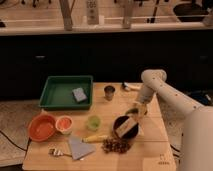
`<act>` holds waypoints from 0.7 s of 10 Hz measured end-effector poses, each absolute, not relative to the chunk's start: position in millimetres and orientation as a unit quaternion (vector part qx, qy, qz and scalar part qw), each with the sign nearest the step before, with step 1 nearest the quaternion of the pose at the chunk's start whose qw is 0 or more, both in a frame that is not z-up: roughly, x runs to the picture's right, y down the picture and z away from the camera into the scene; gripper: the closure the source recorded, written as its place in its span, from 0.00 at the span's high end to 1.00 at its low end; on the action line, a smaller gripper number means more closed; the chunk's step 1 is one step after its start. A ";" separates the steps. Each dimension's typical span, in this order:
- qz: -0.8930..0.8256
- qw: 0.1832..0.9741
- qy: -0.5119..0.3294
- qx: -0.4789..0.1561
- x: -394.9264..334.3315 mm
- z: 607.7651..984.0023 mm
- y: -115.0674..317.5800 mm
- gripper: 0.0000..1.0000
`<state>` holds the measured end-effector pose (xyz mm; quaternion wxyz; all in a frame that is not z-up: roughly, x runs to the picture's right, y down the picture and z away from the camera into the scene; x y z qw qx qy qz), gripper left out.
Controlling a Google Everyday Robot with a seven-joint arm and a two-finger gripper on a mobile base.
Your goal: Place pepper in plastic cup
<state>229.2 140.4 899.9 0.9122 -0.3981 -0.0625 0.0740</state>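
Observation:
The small green pepper [132, 111] lies on the wooden table [150, 145], right of centre and just behind a black bowl [125, 127]. My gripper [139, 108] hangs from the white arm [165, 92] directly over the pepper's right end, low at the tabletop. Whether it touches the pepper I cannot tell. The light green plastic cup [93, 122] stands upright near the middle of the table, to the left of the bowl and well left of the gripper.
A green tray [56, 95] with a grey sponge [79, 94] is at the back left. A metal cup [109, 92] stands beside it. An orange bowl [42, 128], a small orange cup [64, 124], a yellow elongated item [95, 138], a grey cloth [79, 148] and a brown snack pile [116, 146] lie in front.

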 end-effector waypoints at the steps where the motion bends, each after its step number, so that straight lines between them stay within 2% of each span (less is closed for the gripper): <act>1: 0.076 0.912 -0.063 -0.397 231.1 899.3 139.9 0.53; 2: 0.081 0.913 -0.067 -0.394 232.3 901.3 137.4 0.39; 6: 0.088 0.910 -0.082 -0.396 232.4 906.4 131.6 0.04; 7: 0.087 0.911 -0.086 -0.395 231.9 906.1 128.3 0.00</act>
